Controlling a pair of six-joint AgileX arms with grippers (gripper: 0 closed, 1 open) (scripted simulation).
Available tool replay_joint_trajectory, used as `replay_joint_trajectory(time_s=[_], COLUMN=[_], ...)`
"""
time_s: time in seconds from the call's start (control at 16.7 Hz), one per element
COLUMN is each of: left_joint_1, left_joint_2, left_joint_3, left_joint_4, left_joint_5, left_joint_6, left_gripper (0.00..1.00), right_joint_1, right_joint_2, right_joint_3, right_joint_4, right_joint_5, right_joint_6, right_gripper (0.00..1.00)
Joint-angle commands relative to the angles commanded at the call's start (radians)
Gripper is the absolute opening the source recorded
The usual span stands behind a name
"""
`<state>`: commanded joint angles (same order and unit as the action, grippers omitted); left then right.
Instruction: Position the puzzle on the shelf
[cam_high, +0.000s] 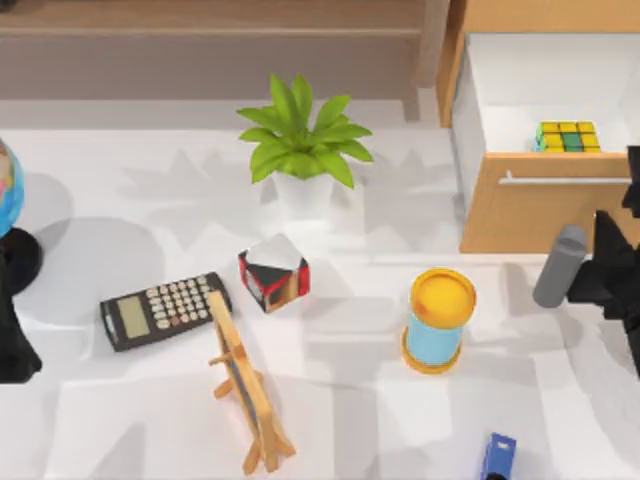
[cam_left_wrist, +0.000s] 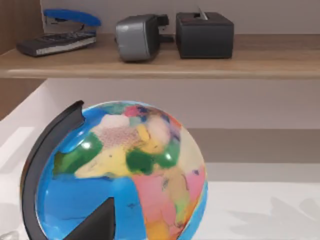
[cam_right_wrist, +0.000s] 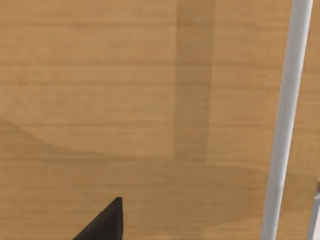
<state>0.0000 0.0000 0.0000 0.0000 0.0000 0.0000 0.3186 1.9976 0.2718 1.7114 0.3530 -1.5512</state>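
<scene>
White tabletop: the puzzle lay in the open drawer, not yet on the shelf; our right gripper waited nearby, its finger state indiscernible.

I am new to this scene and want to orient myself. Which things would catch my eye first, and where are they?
The green potted plant stands near the table's middle back, with the yellow-topped blue cylinder in front of it to the right. The puzzle lies in the open drawer at the back right, and the colourful globe sits at the far left edge.
</scene>
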Motion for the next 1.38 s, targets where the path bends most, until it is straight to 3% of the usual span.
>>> replay_joint_trajectory(time_s=[0.84, 1.14, 1.38], left_joint_1=[0.0, 0.0, 0.0], left_joint_2=[0.0, 0.0, 0.0], left_joint_3=[0.0, 0.0, 0.0], left_joint_4=[0.0, 0.0, 0.0], left_joint_5=[0.0, 0.0, 0.0], left_joint_6=[0.0, 0.0, 0.0], left_gripper=[1.0, 1.0, 1.0], right_joint_1=[0.035, 0.103, 0.177], right_joint_2=[0.024, -0.142, -0.277], right_joint_3=[-0.069, -0.025, 0.072], right_joint_4=[0.038, -0.064, -0.262], right_joint_5=[0.023, -0.046, -0.123], right_joint_6=[0.011, 0.117, 0.264], right_gripper=[1.0, 1.0, 1.0])
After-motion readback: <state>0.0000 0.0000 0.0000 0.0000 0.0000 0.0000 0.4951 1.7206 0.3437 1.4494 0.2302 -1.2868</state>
